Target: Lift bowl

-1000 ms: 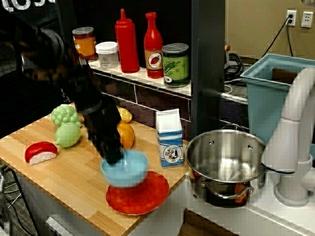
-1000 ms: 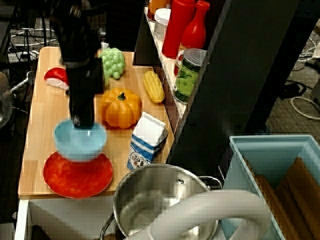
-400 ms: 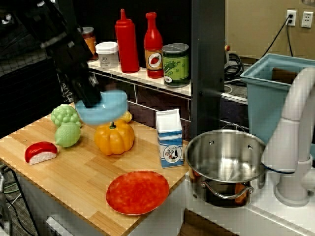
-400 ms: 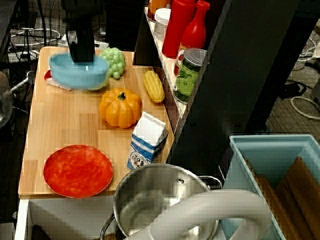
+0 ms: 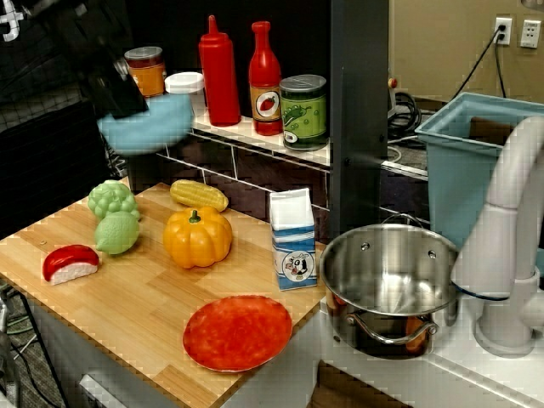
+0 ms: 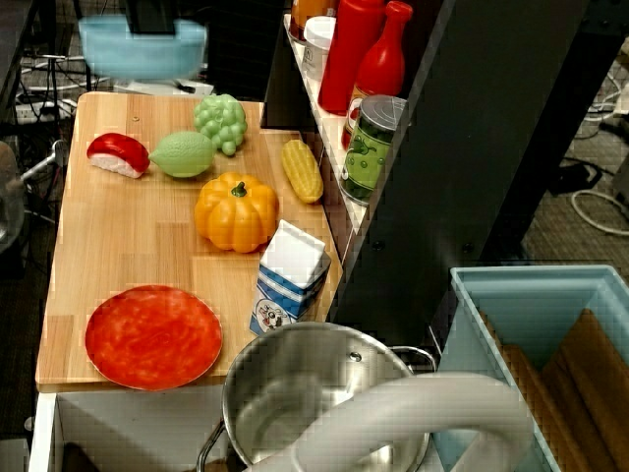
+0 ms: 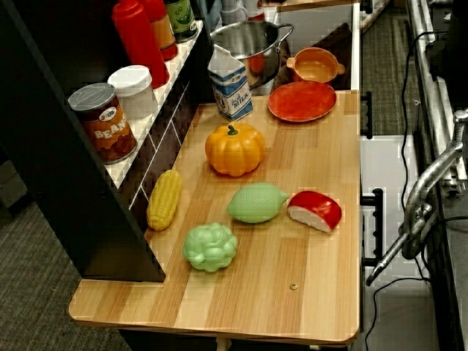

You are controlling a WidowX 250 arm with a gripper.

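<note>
Wooden table [image 5: 127, 314], bearing toy foods, beside a shelf unit [image 5: 255, 136] and a steel pot [image 5: 387, 272]. The dark robot arm [image 5: 93, 51] reaches in from the upper left of the front view; its gripper [image 5: 127, 102] meets the near rim of the light-blue bowl [image 5: 146, 123], and the fingers, dark and blurred, clamp the rim. The bowl hangs in the air, clear of the table, above its far-left end and level with the shelf; in the overhead view it appears at the top edge [image 6: 142, 46], beyond the green grapes [image 6: 219, 123]. On the table, well apart from the bowl: red-orange plate [image 5: 238, 333] at the near edge, milk carton [image 5: 293, 238], orange pumpkin [image 5: 197, 238], corn cob [image 5: 199, 195], green lemon [image 5: 116, 232], and red-and-white wedge [image 5: 70, 263]. The side view shows neither bowl nor gripper.
</note>
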